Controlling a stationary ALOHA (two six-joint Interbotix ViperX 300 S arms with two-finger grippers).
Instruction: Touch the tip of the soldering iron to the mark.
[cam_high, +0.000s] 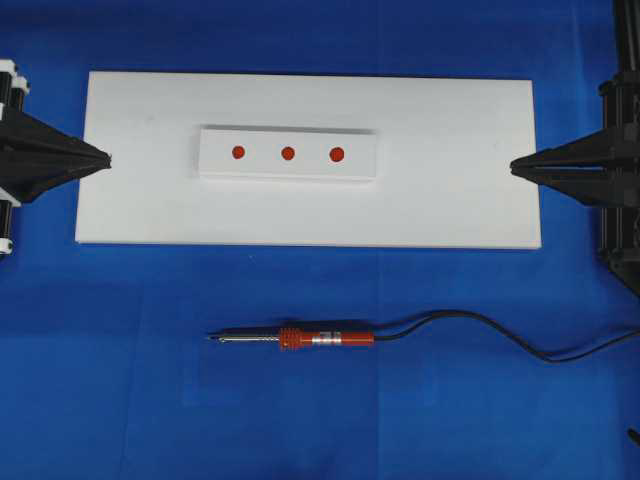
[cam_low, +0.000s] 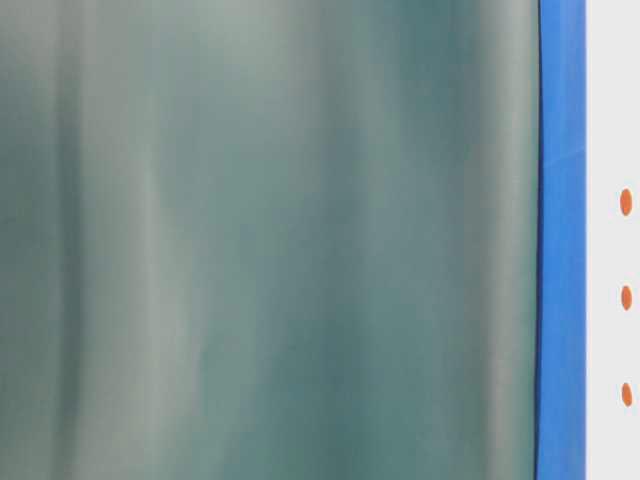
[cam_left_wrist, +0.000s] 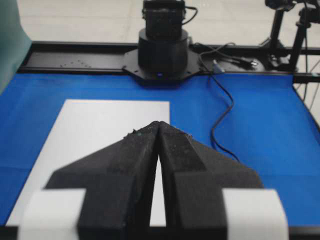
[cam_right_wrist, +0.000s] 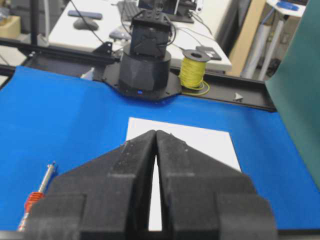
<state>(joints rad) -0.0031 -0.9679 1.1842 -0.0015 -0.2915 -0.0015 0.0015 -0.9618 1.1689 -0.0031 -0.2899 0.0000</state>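
Soldering iron (cam_high: 300, 338) lies flat on the blue mat, free of both arms, near the front edge of the white board but apart from it. Red handle w/ a silver band, thin grey shaft, dark pointed tip facing the overhead view's left. Black cord (cam_high: 480, 330) leaves the handle's right end and snakes off toward the right edge. Three red marks (cam_high: 287, 153) sit in a row on a raised white block at the board's centre, well apart from the iron's tip. In the right wrist view, only shaft and a bit of red handle show, lower left.
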